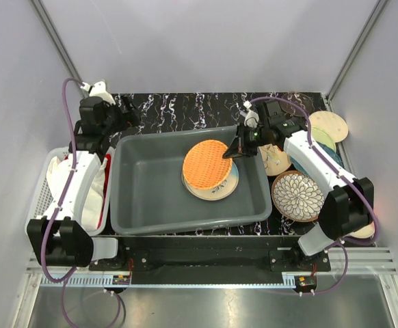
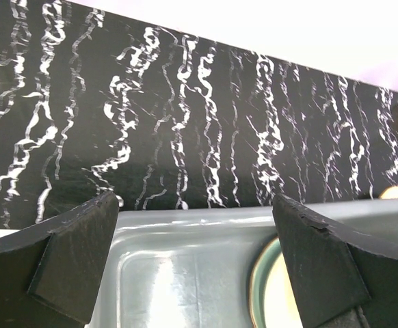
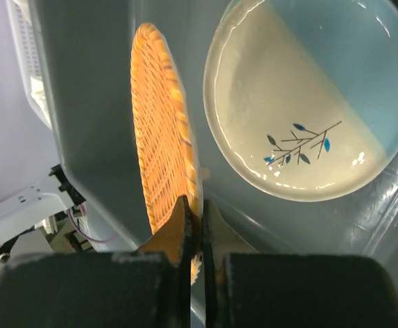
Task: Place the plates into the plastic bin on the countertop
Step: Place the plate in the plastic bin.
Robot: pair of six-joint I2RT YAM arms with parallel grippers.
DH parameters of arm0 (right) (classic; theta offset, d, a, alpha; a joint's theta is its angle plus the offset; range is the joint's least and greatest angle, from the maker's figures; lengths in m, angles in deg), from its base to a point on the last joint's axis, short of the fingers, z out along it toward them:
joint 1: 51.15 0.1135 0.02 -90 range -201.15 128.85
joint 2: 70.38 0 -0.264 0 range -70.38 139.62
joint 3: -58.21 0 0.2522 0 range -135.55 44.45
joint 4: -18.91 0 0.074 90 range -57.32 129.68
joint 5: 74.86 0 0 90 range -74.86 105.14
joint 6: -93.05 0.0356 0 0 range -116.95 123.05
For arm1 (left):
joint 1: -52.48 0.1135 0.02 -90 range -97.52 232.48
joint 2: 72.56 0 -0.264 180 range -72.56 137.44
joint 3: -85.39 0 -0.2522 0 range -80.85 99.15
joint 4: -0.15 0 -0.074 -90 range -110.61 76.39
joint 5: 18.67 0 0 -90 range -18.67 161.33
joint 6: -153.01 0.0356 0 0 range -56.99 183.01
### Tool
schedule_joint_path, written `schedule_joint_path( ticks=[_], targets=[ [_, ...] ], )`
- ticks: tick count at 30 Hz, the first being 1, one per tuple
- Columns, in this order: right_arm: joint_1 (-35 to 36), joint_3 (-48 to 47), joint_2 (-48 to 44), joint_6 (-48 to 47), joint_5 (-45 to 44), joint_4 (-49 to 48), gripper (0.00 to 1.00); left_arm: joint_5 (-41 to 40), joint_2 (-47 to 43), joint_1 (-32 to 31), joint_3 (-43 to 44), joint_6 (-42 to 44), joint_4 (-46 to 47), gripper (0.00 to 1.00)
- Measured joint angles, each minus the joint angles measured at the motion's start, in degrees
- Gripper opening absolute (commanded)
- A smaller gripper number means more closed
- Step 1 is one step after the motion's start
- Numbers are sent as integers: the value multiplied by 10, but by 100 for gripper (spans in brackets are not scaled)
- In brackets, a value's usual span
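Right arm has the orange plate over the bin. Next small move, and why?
Probably lower it slightly before releasing. The right end effector is shut on the rim of the orange woven plate, which sits tilted inside the plastic bin above the cream-and-blue plate.

The left half of the bin [image 1: 144,195] is lying open from above, while its right half is being taken up by the orange plate [image 1: 208,164], which the right gripper [image 1: 243,145] is pinching by the rim over the cream plate [image 1: 221,191]. The right arm is stretching across the bin's right rim and blocking entry from that side. The basket [image 1: 43,186] is sitting just beside the left wall, other plates [image 1: 297,196] are crowding the right, and bare countertop [image 1: 185,108] is running behind the bin past the wide-open left gripper [image 1: 132,117].
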Motion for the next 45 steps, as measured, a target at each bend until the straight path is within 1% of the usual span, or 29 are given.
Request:
schedule_joint_path(
  ticks=[6, 10, 17, 18, 20, 21, 22, 23, 26, 28, 31, 32, 34, 36, 38, 39, 42, 45],
  targets=[
    [12, 17, 7, -4, -52, 35, 0, 0, 0, -14, 0, 0, 0, 99],
    [12, 9, 44, -10, -73, 38, 0, 0, 0, -14, 0, 1, 0, 99],
    [12, -3, 109, -26, -83, 39, 0, -4, 0, -14, 2, 12, 0, 99],
    [12, -3, 111, -26, -84, 39, 2, -4, 0, -14, 3, 13, 0, 99],
    [12, -2, 112, -26, -92, 39, 8, -4, 0, -14, 4, 15, 0, 99],
    [12, -2, 112, -25, -100, 38, 10, -5, 0, -14, 4, 15, 0, 99],
    [12, 1, 112, -23, -108, 36, 17, -5, 0, -14, 4, 16, 0, 99],
    [12, 4, 112, -21, -115, 35, 21, -6, 0, -14, 4, 16, 0, 99],
    [12, 17, 112, -13, -136, 30, 26, -6, 0, -14, 4, 16, 0, 99],
    [12, 25, 112, -10, -150, 31, 32, -6, 0, -14, 4, 17, 0, 99],
    [13, 28, 112, -5, -167, 30, 37, -6, 0, -14, 4, 19, 0, 99],
    [14, 28, 112, -3, -169, 29, 41, -6, 0, -14, 4, 19, 0, 99],
    [15, 28, 112, -5, -171, 26, 44, -6, 0, -14, 4, 21, 0, 99],
    [19, 28, 112, -6, -172, 23, 50, -6, 0, -14, 4, 21, 0, 99],
    [21, 28, 112, -7, -171, 18, 54, -6, 0, -14, 4, 21, 0, 99],
    [23, 28, 112, -7, -172, 17, 59, -6, 0, -14, 4, 21, 0, 99],
    [26, 28, 110, -9, -170, 10, 68, -6, 1, -14, 4, 21, 0, 99],
    [30, 28, 107, -11, -167, 5, 72, -6, 1, -14, 4, 21, 0, 99]
  ],
)
